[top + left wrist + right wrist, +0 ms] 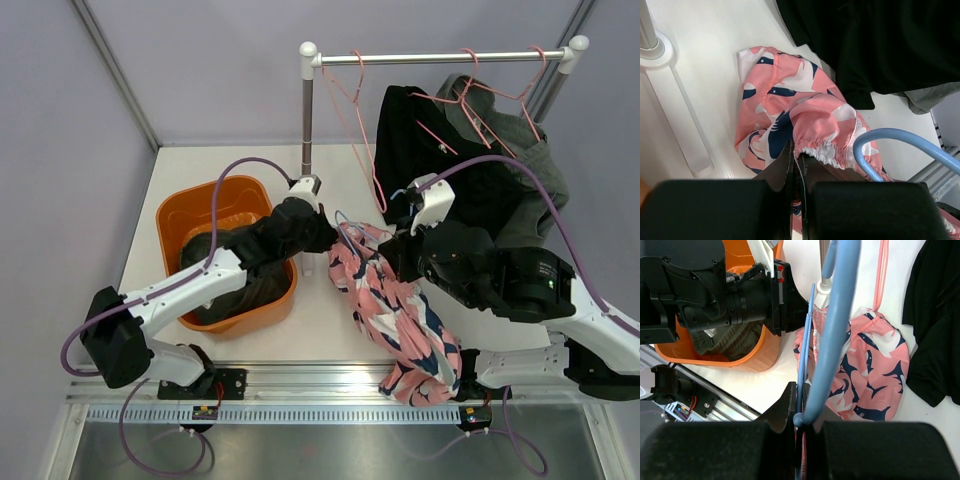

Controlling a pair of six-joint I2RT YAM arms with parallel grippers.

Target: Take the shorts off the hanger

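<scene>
The pink shorts [400, 320] with navy-and-white print drape over a blue hanger [835, 330] above the table's middle and trail toward the near edge. My left gripper [799, 152] is shut on their gathered waistband; the pink shorts [790, 100] spread out beyond it. In the top view the left gripper [330, 235] sits at the cloth's upper left. My right gripper [802, 390] is shut on the thin blue wire of the hanger, beside the pink shorts [875, 370]. Black shorts [420, 150] and grey shorts [520, 150] hang on pink hangers on the rack. Dark olive shorts [235, 290] lie in the basin.
An orange basin [190, 215] stands at the left under my left arm. The rack's upright pole [307, 110] rises behind the grippers, with an empty pink hanger [360, 120] on its rail. Metal rails run along the table's near edge.
</scene>
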